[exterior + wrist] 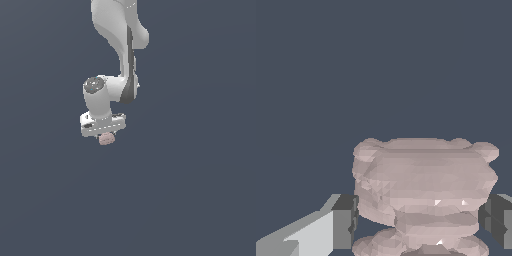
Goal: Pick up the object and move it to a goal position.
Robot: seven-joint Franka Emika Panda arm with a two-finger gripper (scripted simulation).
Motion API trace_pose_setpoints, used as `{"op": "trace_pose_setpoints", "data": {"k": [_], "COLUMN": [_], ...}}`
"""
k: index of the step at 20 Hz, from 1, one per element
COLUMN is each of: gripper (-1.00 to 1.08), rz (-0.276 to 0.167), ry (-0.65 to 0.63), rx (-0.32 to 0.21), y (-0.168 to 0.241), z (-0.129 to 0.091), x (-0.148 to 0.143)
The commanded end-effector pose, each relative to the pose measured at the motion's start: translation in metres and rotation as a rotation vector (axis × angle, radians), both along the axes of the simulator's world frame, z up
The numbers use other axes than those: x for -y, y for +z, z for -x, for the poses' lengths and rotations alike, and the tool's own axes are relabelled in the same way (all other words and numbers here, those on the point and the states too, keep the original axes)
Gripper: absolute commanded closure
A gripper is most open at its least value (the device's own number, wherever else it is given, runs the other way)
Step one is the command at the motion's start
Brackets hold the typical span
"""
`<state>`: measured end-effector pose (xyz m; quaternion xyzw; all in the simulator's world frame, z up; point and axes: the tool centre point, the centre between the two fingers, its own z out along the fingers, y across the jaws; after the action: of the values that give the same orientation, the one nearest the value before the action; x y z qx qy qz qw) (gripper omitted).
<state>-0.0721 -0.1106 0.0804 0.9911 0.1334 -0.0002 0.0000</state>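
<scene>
The object (106, 139) is a small dusty-pink lumpy blob with horizontal folds, just under the white hand in the exterior view. In the wrist view the object (426, 175) fills the space between the two dark finger pads, one (345, 220) on each side, and both touch it. My gripper (105, 135) points straight down and is shut on the object. In the exterior view the fingers themselves are mostly hidden behind the hand and the blob. I cannot tell how high the object is above the surface.
A plain dark blue-grey surface (200, 200) fills both views with no other objects or edges. The white arm (120, 45) rises from the hand towards the top of the exterior view.
</scene>
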Motion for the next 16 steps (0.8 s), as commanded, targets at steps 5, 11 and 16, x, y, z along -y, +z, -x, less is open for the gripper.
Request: {"op": "trace_pose_setpoints", "data": {"k": [5,11,16], "gripper": [1.08,1.08,1.08], "rz": [0.0,-0.001,-0.001], "ry": [0.0,0.0,0.0], "rx": [0.001,0.001,0.001], "y": [0.05,0.113,0.168], "z": [0.01,0.022,0.033], "x": [0.011,0.024,0.035]}}
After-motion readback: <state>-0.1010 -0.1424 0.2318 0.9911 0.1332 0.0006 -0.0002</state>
